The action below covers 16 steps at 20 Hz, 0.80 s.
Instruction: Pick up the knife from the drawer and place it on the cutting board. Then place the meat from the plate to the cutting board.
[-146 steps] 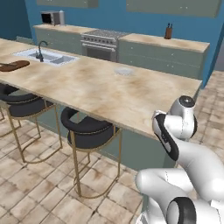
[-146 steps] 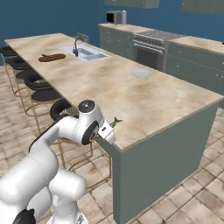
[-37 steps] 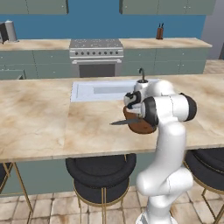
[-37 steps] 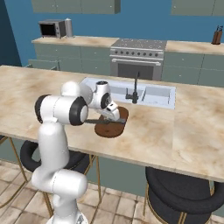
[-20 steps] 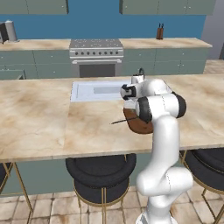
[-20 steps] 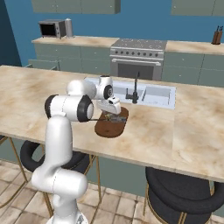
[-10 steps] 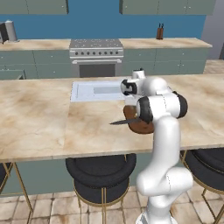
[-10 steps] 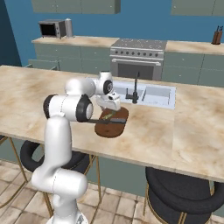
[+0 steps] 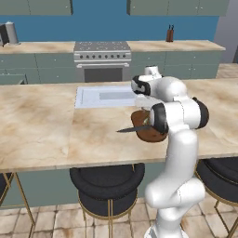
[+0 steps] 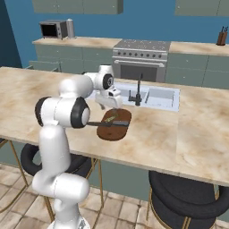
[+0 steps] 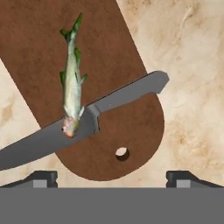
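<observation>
The dark reddish-brown cutting board (image 11: 52, 57) lies on the marble counter in front of the sink. The knife (image 11: 87, 120) rests slantwise across the board's rounded end, its grey blade sticking out past the board's edge. The slim greenish meat (image 11: 71, 83) lies along the board, its head end resting on the blade. My gripper (image 11: 114, 178) hangs just above the board's end, jaws wide open and holding nothing. From the base views the gripper (image 10: 112, 103) hovers over the board (image 10: 117, 127), with the knife (image 9: 132, 129) pointing left. The plate is out of view, but the open drawer shows behind the counter's far edge at left.
A steel sink (image 9: 107, 96) with a dark faucet (image 10: 138, 94) sits right behind the board. Black stools (image 9: 107, 183) stand under the counter's near edge. The far wall holds a stove (image 10: 141, 56), a microwave (image 10: 53, 29) and a knife block (image 9: 170, 33).
The jaws have spread wide and let go of the meat, which now lies on the board. The hand has lifted slightly above the board.
</observation>
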Motion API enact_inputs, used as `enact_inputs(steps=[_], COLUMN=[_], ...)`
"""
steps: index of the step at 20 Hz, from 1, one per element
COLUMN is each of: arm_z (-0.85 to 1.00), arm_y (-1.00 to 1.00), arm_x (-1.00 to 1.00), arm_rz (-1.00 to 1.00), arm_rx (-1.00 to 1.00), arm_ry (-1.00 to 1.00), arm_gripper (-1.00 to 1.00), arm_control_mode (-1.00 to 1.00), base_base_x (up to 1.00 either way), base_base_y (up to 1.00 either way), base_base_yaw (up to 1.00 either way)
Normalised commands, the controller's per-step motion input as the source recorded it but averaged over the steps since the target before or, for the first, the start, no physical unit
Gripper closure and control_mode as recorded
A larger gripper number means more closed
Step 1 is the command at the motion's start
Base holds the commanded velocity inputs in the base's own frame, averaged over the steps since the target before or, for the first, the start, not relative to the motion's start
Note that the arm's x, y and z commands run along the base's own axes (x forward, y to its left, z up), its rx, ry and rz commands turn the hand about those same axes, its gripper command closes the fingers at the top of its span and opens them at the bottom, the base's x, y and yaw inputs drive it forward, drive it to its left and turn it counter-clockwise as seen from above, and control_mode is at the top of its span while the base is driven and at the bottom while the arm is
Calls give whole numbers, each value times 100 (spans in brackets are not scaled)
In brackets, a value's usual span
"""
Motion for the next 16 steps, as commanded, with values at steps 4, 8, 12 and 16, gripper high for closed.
enact_inputs(steps=[4, 8, 12, 16], arm_z=[38, 25, 27, 23], arm_y=[0, 0, 2, 2], arm_x=[-88, -99, -95, -95], arm_rz=[-6, -7, -4, -1], arm_rx=[0, 0, 0, 0], arm_ry=[-2, -5, -9, -17], arm_gripper=[-100, -100, -100, -100], arm_control_mode=[-100, -100, -100, -100], base_base_x=[0, 0, 0, 0], base_base_y=[0, 0, 0, 0], base_base_yaw=[0, 0, 0, 0])
